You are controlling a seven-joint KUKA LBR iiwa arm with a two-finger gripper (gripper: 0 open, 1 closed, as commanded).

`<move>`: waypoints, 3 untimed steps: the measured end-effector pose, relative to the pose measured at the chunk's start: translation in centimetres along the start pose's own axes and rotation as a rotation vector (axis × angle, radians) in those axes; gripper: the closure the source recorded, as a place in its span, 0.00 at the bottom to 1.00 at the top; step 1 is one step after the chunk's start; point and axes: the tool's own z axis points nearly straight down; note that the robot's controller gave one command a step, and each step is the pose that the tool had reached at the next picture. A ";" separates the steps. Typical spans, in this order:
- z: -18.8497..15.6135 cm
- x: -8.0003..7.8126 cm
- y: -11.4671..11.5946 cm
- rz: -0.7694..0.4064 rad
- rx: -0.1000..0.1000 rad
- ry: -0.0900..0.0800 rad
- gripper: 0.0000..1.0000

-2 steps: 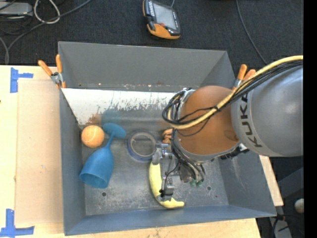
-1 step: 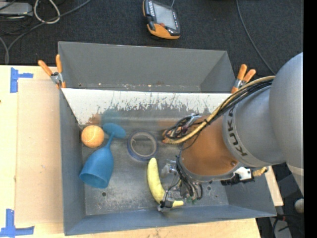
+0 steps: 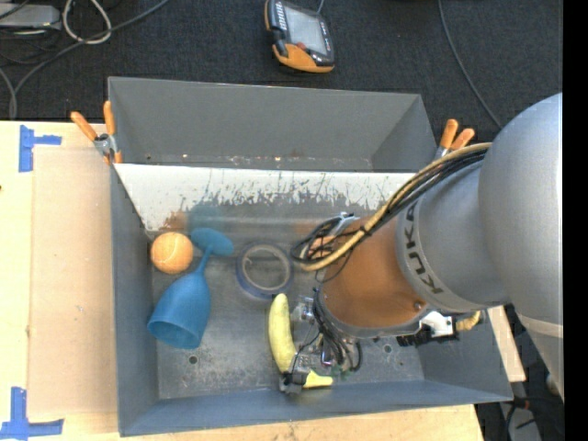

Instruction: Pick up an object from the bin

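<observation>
We find the arm's gripper [image 3: 305, 379] low over the floor of the grey metal bin [image 3: 129, 274]. A yellow plastic banana [image 3: 279, 331] lies just beside it, on the side away from the arm, with its long axis running alongside the tool. We cannot tell whether the gripper is spread or closed. Beyond the banana lie a blue tape ring [image 3: 265, 269], close to the tool, and, well apart from it, a tipped blue plastic goblet [image 3: 182, 309] and an orange ball [image 3: 172, 253].

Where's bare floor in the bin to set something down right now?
Bare floor lies between the blue goblet and the banana, toward the near wall, and along the far wall behind the blue ring. It is crowded around the tool: banana, ring and a small yellow piece sit close. The orange ball sits beside the goblet's foot.
</observation>
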 end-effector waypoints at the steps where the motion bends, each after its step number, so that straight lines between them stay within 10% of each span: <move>1: 0.1 -0.2 1.0 0.203 0.004 0.008 0.00; 2: 0.1 0.0 0.1 0.022 0.000 0.002 0.00; 3: 0.2 -0.1 0.9 0.188 0.005 0.011 1.00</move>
